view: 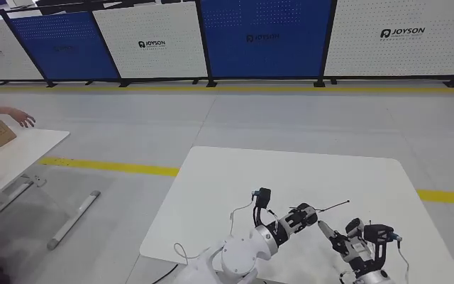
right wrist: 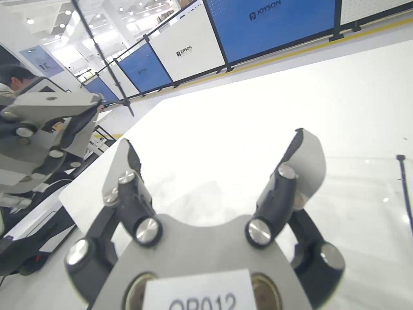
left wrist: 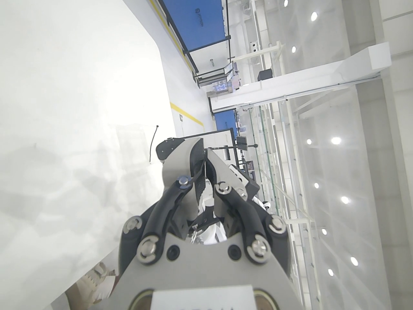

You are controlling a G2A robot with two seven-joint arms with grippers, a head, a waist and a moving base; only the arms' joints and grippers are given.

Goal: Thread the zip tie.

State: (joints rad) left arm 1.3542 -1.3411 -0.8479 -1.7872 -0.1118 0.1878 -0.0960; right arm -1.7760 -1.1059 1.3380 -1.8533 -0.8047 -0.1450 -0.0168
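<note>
Above table (view: pixel 284 177), left gripper (left wrist: pixel 204 149) pinching zip tie (right wrist: pixel 106 62)

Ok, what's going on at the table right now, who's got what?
The left tool is shut on a black zip tie, holding it above the white table with most of the strap sticking out free. The right tool is open and empty beside it, low over the table and not touching the tie. A second zip tie lies on the table. The held tie looks straight and already has a strap's tip through its head.
</note>
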